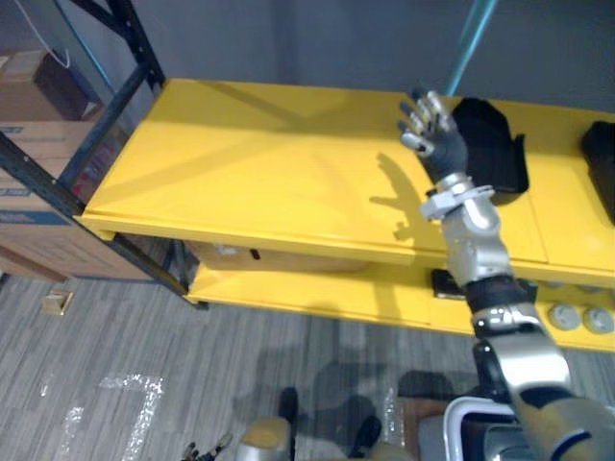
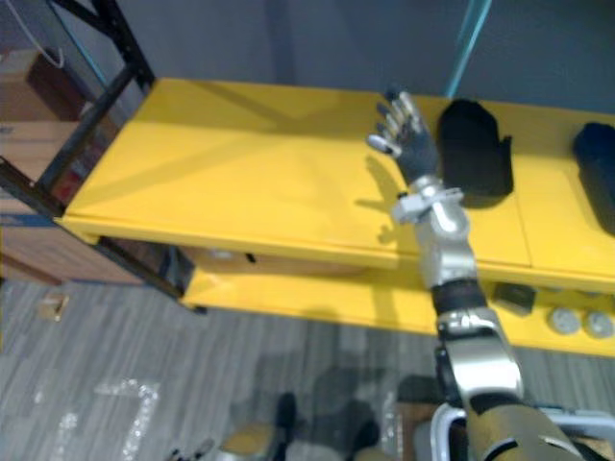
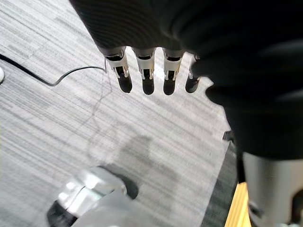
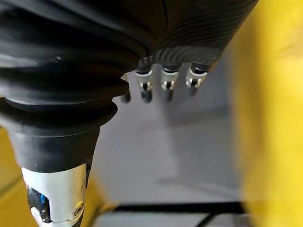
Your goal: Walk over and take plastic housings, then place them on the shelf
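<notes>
Holds the right hand [image 1: 440,139] raised above the yellow top shelf [image 1: 259,163], towards its far edge, with fingers straight and spread, thumb apart, nothing in the grasp; confirms from the right wrist view the same straight row of fingers [image 4: 165,85] open around nothing. Sees a black plastic housing [image 1: 495,144] lying on the top shelf just right of that hand, near the far edge, with a narrow strip of yellow between the two in the right eye view, so apart rather than touching. Sees a second black housing [image 1: 601,163] farther right on the same shelf, cut off by the right edge. Lets the left hand [image 3: 147,75] hang low over the grey floor [image 1: 144,355], fingers straight, side by side, holding nothing. Looks past the near edge onto a lower shelf [image 1: 317,293], also yellow, with a tan box [image 1: 279,257] tucked under the top shelf, a small dark part [image 2: 514,296] to the right of the arm and two grey round discs [image 1: 565,317] farther right. Notes a black rack frame [image 1: 125,86] at the left end, cardboard boxes [image 1: 38,115] stacked beyond it, and a teal pole [image 1: 469,43] slanting up behind the black plastic housing.
</notes>
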